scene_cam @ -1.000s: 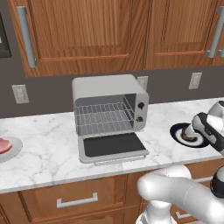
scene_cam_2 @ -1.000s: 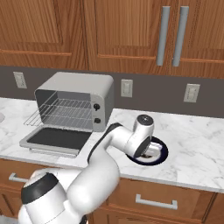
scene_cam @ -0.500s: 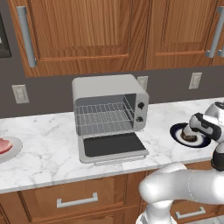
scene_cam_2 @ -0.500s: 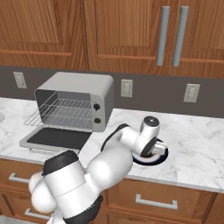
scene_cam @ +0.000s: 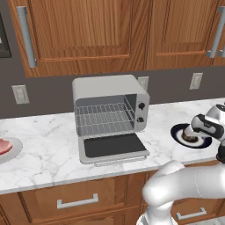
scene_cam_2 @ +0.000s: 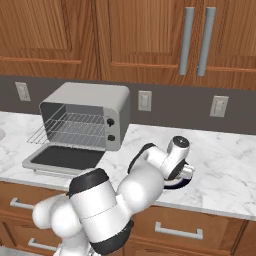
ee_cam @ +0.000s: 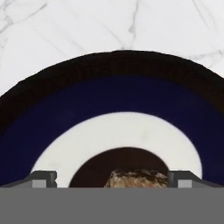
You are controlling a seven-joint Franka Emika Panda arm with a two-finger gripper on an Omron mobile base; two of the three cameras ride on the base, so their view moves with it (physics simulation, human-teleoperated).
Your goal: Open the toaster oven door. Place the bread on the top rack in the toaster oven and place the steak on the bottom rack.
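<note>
Lowered: tool [ee_cam: 112,177], spread, astride 1 bread [ee_cam: 136,178] | 1 plate [ee_cam: 109,92] | 2 racks

Marble counter [scene_cam: 44,162] w/ toaster oven [scene_cam: 110,115] mid, dark plate [scene_cam: 179,132] right, pale plate [scene_cam: 13,151] far left.

cabinets [scene_cam: 88,30]: wood | counter [scene_cam: 44,162]: white marble | wall [scene_cam: 48,94]: grey

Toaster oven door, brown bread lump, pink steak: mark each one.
silver-framed dark-glass toaster oven door [scene_cam: 115,146]: left base view, on its glass panel.
dark-brown rounded bread [ee_cam: 139,179]: hand view, on its top surface.
flat pink-red steak [scene_cam: 3,146]: left base view, on its upper face.
</note>
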